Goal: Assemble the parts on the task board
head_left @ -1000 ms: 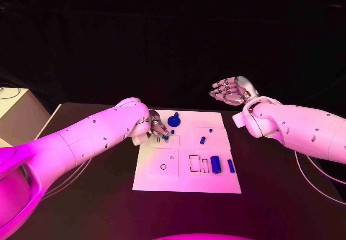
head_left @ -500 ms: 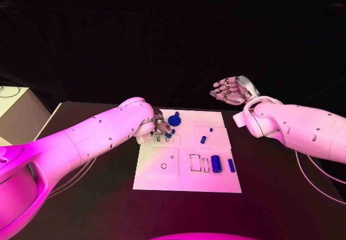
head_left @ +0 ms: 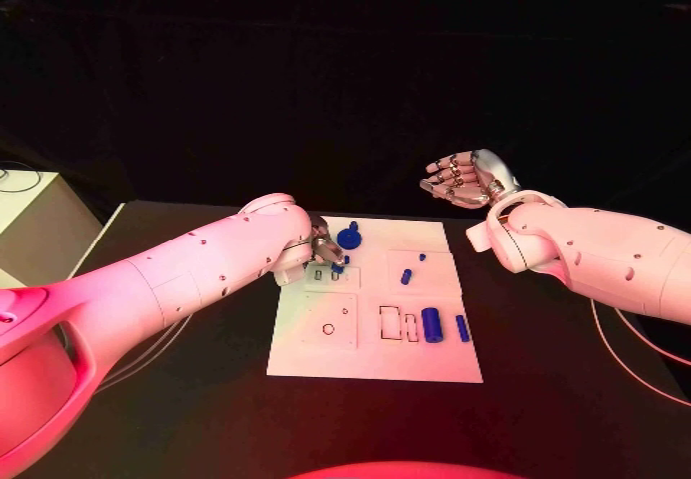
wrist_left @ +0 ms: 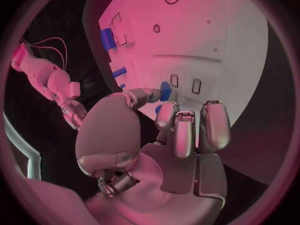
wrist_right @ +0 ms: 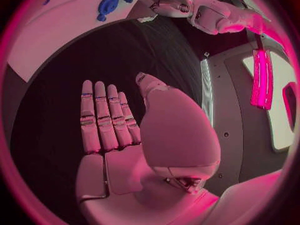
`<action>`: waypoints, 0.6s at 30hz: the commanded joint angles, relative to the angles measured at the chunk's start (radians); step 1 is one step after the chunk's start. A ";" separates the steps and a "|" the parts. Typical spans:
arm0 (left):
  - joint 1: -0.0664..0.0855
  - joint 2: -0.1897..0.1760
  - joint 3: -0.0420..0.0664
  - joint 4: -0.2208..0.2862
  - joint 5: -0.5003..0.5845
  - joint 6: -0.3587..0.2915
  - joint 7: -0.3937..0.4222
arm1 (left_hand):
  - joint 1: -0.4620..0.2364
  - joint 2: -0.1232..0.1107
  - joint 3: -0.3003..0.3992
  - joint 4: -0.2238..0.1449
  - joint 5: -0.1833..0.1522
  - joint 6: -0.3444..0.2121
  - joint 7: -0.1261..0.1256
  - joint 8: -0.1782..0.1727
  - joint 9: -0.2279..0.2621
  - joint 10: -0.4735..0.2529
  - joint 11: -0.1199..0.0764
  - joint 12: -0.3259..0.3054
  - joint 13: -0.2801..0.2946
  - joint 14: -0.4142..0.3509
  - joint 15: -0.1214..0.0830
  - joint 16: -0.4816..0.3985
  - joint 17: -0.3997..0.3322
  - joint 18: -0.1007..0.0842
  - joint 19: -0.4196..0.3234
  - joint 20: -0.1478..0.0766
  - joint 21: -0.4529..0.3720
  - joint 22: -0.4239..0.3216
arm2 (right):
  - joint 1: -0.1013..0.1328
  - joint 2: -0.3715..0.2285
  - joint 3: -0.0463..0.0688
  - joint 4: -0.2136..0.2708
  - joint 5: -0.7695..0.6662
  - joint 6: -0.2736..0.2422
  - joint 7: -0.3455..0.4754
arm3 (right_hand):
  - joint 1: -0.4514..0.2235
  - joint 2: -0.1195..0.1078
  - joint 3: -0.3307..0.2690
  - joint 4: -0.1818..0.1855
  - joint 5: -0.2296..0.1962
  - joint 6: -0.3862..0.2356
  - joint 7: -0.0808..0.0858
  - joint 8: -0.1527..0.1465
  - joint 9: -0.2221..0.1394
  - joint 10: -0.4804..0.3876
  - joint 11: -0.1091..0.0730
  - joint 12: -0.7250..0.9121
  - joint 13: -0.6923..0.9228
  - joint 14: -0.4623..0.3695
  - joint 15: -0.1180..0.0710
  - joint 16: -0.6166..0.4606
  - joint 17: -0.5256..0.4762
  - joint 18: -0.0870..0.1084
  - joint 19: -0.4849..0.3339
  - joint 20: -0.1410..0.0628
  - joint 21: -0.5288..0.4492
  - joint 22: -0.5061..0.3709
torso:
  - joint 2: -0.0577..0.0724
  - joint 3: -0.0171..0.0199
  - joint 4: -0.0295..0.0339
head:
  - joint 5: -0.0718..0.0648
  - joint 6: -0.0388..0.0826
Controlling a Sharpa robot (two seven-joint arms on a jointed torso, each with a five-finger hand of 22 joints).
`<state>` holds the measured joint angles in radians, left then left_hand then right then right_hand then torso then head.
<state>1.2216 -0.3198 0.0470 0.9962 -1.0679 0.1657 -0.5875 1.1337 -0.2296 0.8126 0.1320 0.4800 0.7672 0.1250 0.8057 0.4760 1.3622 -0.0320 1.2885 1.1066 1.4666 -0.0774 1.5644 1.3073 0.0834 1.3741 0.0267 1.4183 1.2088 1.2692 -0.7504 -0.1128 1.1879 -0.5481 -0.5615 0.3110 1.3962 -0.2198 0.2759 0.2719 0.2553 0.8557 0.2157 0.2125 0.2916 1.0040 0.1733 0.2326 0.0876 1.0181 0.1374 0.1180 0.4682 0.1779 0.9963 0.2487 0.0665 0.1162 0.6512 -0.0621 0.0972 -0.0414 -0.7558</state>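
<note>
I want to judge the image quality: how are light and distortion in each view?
Head view: pink-red light tints the task board and arms, background black. Left wrist view: fisheye bends the board's edges; the left hand looms large. Right wrist view: the right hand evenly lit pink, a bright strip glares beside it.

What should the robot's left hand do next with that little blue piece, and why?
Probably lower it a little. The left hand pinches a small blue part just above the two small rectangular slots on the task board, so easing it down toward a slot looks like the next step.
</note>
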 commanded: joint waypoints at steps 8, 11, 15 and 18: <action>-0.004 -0.001 -0.007 0.010 -0.031 0.015 0.000 | -0.008 0.004 0.072 -0.078 0.002 0.099 -0.087 0.026 0.319 0.012 -0.003 0.005 0.005 0.103 -0.012 0.005 0.259 -0.008 0.007 -0.002 0.007 0.005 | -0.002 -0.002 0.000 0.004 -0.003 0.011 0.007 | 0.001 0.008 -0.006 -0.003 0.007 0.007 0.024 -0.007 -0.001 0.004 0.005 -0.003 -0.001 -0.008 0.000 -0.006 -0.001 0.007 -0.008 0.000 -0.002 -0.001 | 0.002 -0.0001 0.0003 | 0.002 -0.005; -0.007 -0.001 -0.010 0.008 -0.034 0.013 -0.001 | -0.008 0.004 0.072 -0.078 0.002 0.100 -0.088 0.026 0.320 0.012 -0.004 0.004 0.004 0.102 -0.012 0.004 0.257 -0.008 0.007 -0.003 0.007 0.005 | -0.002 -0.002 0.000 0.004 -0.003 0.011 0.008 | 0.001 0.008 -0.006 -0.003 0.007 0.007 0.024 -0.007 -0.001 0.004 0.005 -0.003 -0.001 -0.008 0.000 -0.006 -0.001 0.007 -0.008 0.000 -0.002 -0.001 | 0.002 -0.0004 0.0001 | 0.002 -0.006; -0.010 -0.001 -0.012 0.004 -0.036 0.016 -0.004 | -0.008 0.004 0.072 -0.078 0.002 0.100 -0.088 0.026 0.320 0.012 -0.004 0.005 0.005 0.102 -0.012 0.004 0.256 -0.008 0.007 -0.003 0.007 0.005 | -0.002 -0.003 0.000 0.005 -0.003 0.011 0.008 | 0.001 0.008 -0.006 -0.003 0.007 0.007 0.024 -0.007 -0.001 0.004 0.005 -0.003 -0.001 -0.008 0.000 -0.006 -0.001 0.007 -0.008 0.000 -0.002 -0.001 | 0.002 -0.0006 0.0005 | 0.002 -0.006; -0.011 -0.001 -0.014 0.001 -0.038 0.018 -0.007 | -0.008 0.005 0.071 -0.077 0.001 0.100 -0.088 0.026 0.321 0.014 -0.004 0.006 0.008 0.101 -0.012 0.002 0.253 -0.008 0.007 -0.003 0.007 0.004 | -0.002 -0.003 0.000 0.005 -0.003 0.011 0.008 | 0.001 0.008 -0.007 -0.002 0.007 0.007 0.024 -0.007 -0.001 0.004 0.005 -0.003 -0.002 -0.008 0.000 -0.007 -0.002 0.007 -0.008 0.000 -0.001 -0.002 | 0.002 -0.0004 0.0005 | 0.003 -0.007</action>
<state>1.2129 -0.3219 0.0346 0.9976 -1.0956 0.1687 -0.5905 1.1298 -0.2336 0.8126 0.1320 0.4799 0.7747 0.1243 0.8057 0.4759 1.3677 -0.0372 1.2887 1.1133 1.4669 -0.0839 1.5644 1.3073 0.0834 1.3741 0.0267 1.4222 1.2130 1.2674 -0.7536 -0.1128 1.1909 -0.5480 -0.5614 0.3108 1.3963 -0.2198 0.2731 0.2691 0.2594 0.8557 0.2157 0.2084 0.2916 1.0040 0.1734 0.2327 0.0862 1.0181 0.1374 0.1181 0.4670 0.1779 0.9963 0.2487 0.0665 0.1149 0.6526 -0.0622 0.0975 -0.0390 -0.7620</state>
